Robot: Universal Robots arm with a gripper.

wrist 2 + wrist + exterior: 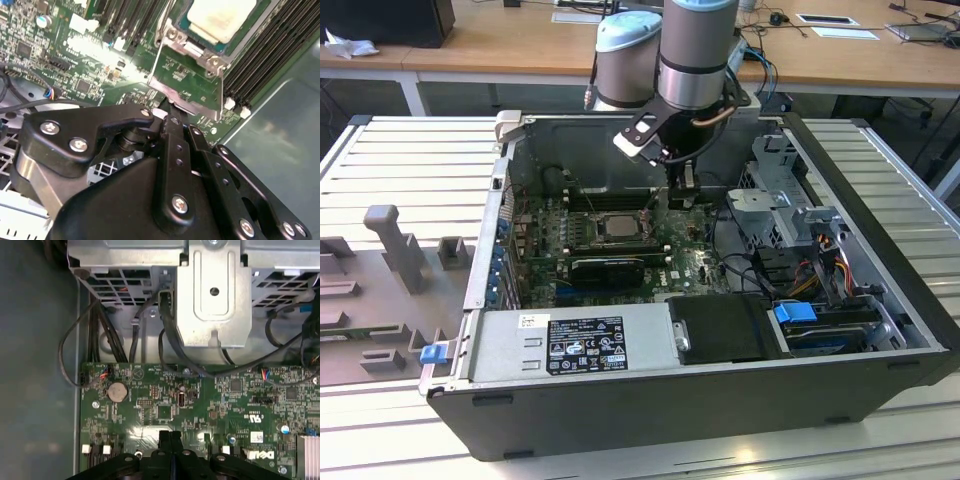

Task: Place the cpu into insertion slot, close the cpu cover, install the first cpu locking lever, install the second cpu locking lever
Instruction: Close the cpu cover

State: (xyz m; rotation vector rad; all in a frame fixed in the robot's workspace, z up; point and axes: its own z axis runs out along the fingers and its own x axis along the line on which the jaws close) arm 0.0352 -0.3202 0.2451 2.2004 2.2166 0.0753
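The cpu (pixel 617 225) lies flat in the insertion slot (pixel 584 229) on the green board, its pale face up; it is also in the second wrist view (pixel 220 17). The cpu cover (pixel 186 82), a silver frame with a square window, stands tilted open from the slot's edge on the exterior view's right (pixel 658 207). My gripper (pixel 682 192) hangs just beside that raised cover. Its black fingers (pixel 165 440) are pressed together, shut, with the tips (pixel 169 116) at the cover's free edge. I cannot tell if they touch it.
Black memory slots (pixel 265 55) run beside the socket. A grey drive cage (pixel 782 195) and its bracket (pixel 214 295) stand on the exterior view's right, with loose cables (pixel 100 335). The power supply (pixel 570 340) lines the case front. A coin cell (pixel 118 390) sits on the board.
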